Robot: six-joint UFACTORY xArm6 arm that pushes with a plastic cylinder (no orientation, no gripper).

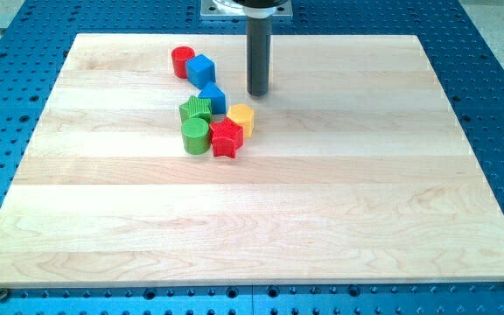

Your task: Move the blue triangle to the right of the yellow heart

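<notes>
Blue perforated metal base surrounds a pale wooden table [322,219]; all blocks but the yellow heart sit in one cluster toward the view's top, left of centre.

Arm: dark rod comes down from the view's top edge. My tip [259,93] rests on the wood, near the blue triangle [213,96] on its right, with a visible gap between them. End effector state: plain rod, no jaws to be apart or together, nothing clamped.

Block positions:
- Red cylinder [182,61] is topmost in the cluster, touching the blue cube [201,70] just to its right.
- Blue triangle sits below the blue cube, just apart from it.
- Yellow hexagon [242,118] lies down and to the right of the blue triangle, close to it; contact cannot be told.
- Green block [196,109], ribbed top and shape unclear, sits against the blue triangle's lower left.
- Green cylinder [196,136] lies directly below that green block, touching it.
- Red star [226,139] sits between the green cylinder and the yellow hexagon, touching both.

Task object status: blue triangle is down and to the left of the yellow heart.
</notes>
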